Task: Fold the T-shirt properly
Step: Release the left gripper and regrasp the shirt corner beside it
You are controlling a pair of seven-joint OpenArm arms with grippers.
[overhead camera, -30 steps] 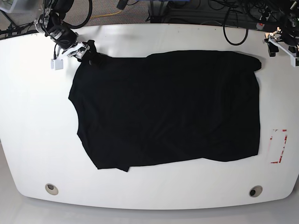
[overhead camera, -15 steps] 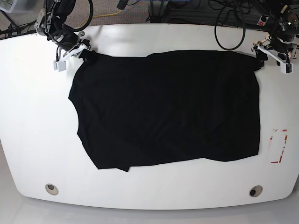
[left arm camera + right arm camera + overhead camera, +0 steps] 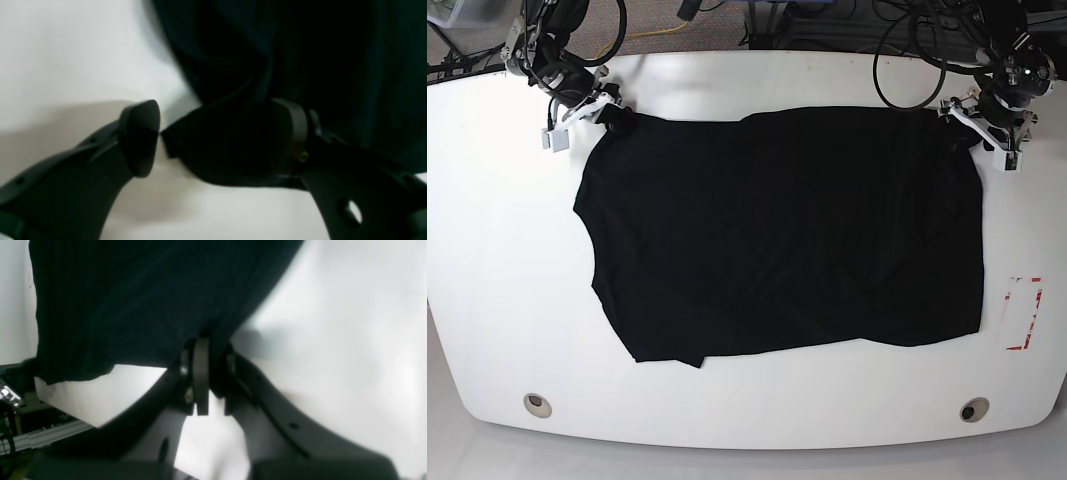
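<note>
The plain black soft-fabric T-shirt (image 3: pixel 787 230) lies spread flat on the white rounded bench (image 3: pixel 507 280), its long axis running side to side across the base view, its two far corners pointing toward the arms; the coming move turns on those corners. The right claw (image 3: pixel 612 112) sits at the far corner on that view's left, its jaws pressed together and pinching a tuck of the black cloth, as the right wrist view shows; the left claw (image 3: pixel 967 128) sits at the opposite far corner, spread wide, with a folded nub of the shirt's edge lying between its two fingers (image 3: pixel 140 136) but not yet squeezed; the cloth lies just ahead of it and partly inside the gap, so a plain closing looks enough. Each arm is nearest its own corner; the near hem lies well apart from both.

Counted: one shirt; two claws; one red-marked patch (image 3: pixel 1023 312) on the bench; two round holes (image 3: pixel 538 404) near its front edge.
</note>
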